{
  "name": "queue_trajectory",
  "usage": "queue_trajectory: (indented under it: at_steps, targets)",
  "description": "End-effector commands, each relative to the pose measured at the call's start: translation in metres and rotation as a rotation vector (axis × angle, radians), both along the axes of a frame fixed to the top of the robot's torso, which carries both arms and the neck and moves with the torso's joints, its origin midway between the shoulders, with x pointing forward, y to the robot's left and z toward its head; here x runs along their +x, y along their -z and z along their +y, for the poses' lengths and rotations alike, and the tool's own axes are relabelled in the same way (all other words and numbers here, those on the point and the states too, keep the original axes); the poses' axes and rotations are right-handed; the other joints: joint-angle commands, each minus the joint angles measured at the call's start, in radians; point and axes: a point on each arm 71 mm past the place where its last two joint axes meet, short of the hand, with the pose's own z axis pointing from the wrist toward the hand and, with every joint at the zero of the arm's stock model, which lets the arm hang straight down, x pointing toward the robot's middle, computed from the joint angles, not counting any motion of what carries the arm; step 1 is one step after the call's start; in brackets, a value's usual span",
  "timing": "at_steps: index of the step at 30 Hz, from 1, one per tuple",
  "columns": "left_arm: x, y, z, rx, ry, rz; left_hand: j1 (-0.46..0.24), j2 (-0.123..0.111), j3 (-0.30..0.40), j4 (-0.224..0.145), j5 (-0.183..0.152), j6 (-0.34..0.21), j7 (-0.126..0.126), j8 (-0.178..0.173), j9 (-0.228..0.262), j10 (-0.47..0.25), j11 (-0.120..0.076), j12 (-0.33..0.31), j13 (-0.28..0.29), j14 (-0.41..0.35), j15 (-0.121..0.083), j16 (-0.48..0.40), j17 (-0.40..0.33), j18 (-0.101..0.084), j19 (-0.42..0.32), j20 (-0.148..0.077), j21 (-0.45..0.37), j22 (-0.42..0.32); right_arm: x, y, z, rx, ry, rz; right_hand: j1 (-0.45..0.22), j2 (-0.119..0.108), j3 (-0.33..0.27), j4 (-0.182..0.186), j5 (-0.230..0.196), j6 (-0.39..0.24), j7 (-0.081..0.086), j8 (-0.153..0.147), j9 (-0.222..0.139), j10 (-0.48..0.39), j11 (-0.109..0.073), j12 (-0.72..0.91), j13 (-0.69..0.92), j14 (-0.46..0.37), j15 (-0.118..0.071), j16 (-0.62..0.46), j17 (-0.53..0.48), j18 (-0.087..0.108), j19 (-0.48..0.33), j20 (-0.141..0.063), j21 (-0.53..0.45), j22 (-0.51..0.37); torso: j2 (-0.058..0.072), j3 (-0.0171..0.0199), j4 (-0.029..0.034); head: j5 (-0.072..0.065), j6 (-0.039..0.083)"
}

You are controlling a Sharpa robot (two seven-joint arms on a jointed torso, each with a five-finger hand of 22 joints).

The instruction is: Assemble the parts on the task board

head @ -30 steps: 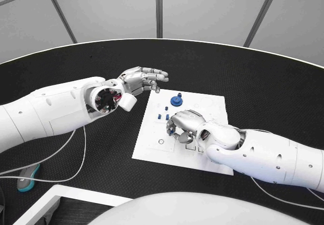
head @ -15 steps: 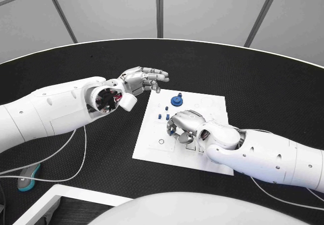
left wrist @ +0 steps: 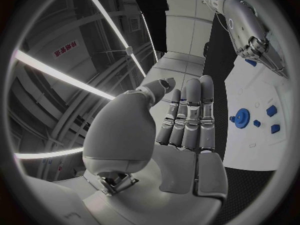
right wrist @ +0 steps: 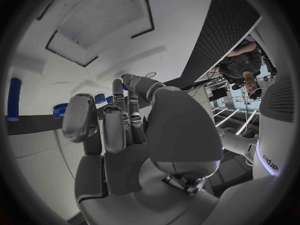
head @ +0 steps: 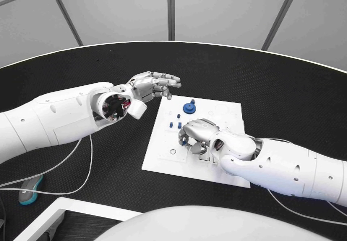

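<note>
Head view, right hand (head: 202, 134) fingers curled over task board (head: 220, 111), seemingly gripping a small blue part, left hand (head: 150, 85) released.

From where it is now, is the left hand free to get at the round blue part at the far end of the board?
Probably yes. The left hand hangs beside the board's far corner, holding nothing; the round blue part stands uncovered, the right hand nearer.

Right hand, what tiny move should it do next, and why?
Probably the right hand should set down the small blue part between its fingers and let go of it. The hand hovers low over the board with fingers curled, and the head view shows blue by its fingertips. It seems to grip the part already.
</note>
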Motion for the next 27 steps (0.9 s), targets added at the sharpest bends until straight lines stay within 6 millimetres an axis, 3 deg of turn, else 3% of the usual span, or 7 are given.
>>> queue_trajectory:
  at_steps: [1, 15, 21, 27]
  targets:
    - [-0.0001, 0.0, 0.0, 0.0, 0.0, 0.0, 0.009, 0.003, -0.005, 0.002, 0.002, -0.002, 0.006, 0.004, 0.001, -0.008, 0.002, 0.004, -0.002, -0.008, -0.001, -0.006, -0.001, 0.017, -0.005, 0.0, -0.007, -0.001, 0.0, 0.0005, 0.0003, -0.003, 0.001, 0.002, -0.001, 0.007, 0.002, -0.005, 0.005, 0.008, 0.002, 0.003, 0.001, 0.031, -0.023, 0.003, 0.001, 0.057, -0.004, 0.005, 0.008, -0.006, 0.021, -0.006, 0.005, 0.021, 0.0, -0.0007, 0.0005, 0.0, 0.0]
    - [-0.0004, -0.0002, 0.0003, 0.001, 0.0, 0.0, 0.009, 0.003, -0.005, 0.002, 0.002, -0.002, 0.006, 0.004, 0.001, -0.008, 0.002, 0.004, -0.002, -0.008, -0.001, -0.006, -0.001, 0.017, -0.005, 0.0, -0.007, -0.001, -0.0002, 0.0028, 0.0045, -0.017, 0.002, 0.013, -0.002, 0.007, 0.004, -0.005, 0.003, 0.008, 0.002, 0.003, 0.002, 0.032, -0.023, 0.003, 0.002, 0.056, -0.005, 0.003, 0.006, -0.006, 0.02, -0.007, 0.002, 0.019, 0.0, -0.0001, 0.0, 0.001, 0.0]
    - [-0.0006, -0.0005, 0.0001, 0.001, 0.003, 0.002, 0.009, 0.004, -0.007, 0.004, 0.002, -0.003, 0.006, 0.004, 0.002, -0.009, 0.002, 0.005, -0.002, -0.008, -0.001, -0.008, -0.003, 0.016, -0.005, 0.001, -0.008, -0.002, -0.0002, 0.0045, 0.0057, -0.029, 0.006, 0.022, -0.002, 0.007, 0.005, -0.005, 0.002, 0.007, 0.002, 0.003, 0.002, 0.032, -0.023, 0.002, 0.002, 0.056, -0.005, 0.003, 0.006, -0.005, 0.019, -0.007, -0.001, 0.017, 0.0, -0.0015, 0.0007, 0.002, 0.0]
    - [-0.0007, -0.0009, 0.0002, 0.002, 0.004, 0.002, 0.009, 0.004, -0.007, 0.004, 0.002, -0.003, 0.006, 0.004, 0.002, -0.009, 0.002, 0.005, -0.002, -0.008, -0.001, -0.008, -0.003, 0.016, -0.005, 0.001, -0.008, -0.002, 0.0001, 0.0066, 0.0055, -0.052, 0.011, 0.035, -0.007, 0.009, 0.006, -0.004, -0.015, 0.001, 0.006, 0.001, 0.004, 0.029, -0.021, -0.001, 0.005, 0.056, -0.004, 0.004, 0.007, -0.005, 0.017, -0.007, -0.006, 0.015, -0.001, -0.0015, 0.0004, 0.005, 0.0]
